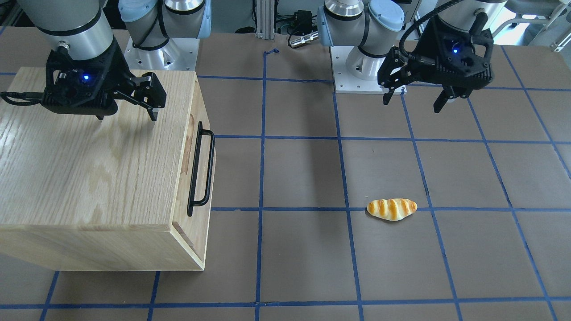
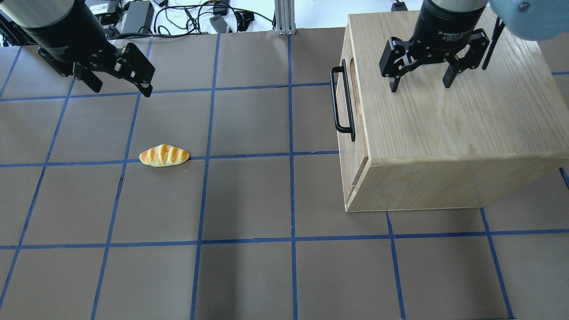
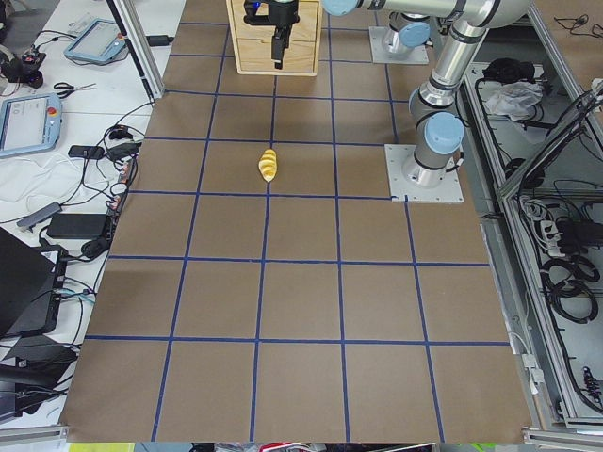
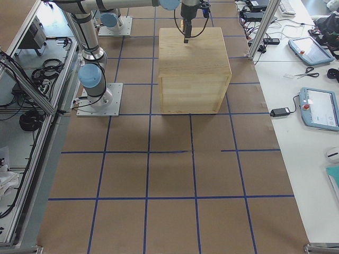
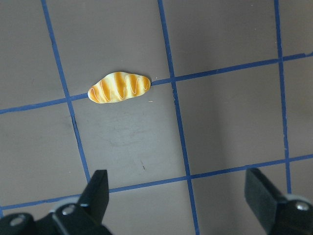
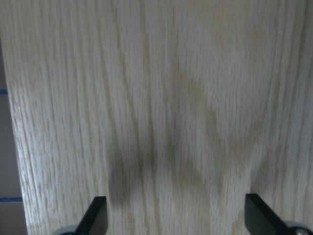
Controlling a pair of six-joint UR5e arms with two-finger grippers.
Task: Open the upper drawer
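Nearest, lower left of the front view: cabinet (image 1: 89, 178) on the table (image 1: 312, 267). Upper drawer (image 1: 197, 107) shut flush in its front, facing frame centre. Handle (image 2: 344, 130) untouched. Lower right of centre, well apart from the cabinet: roll (image 1: 392, 209) lying across a blue tape line. Farther back, upper left: right gripper (image 1: 127, 117) hanging above the cabinet's top, fingers spread wide, grasping nothing. Upper right: left gripper (image 1: 411, 106) above the table, likewise spread wide and empty.
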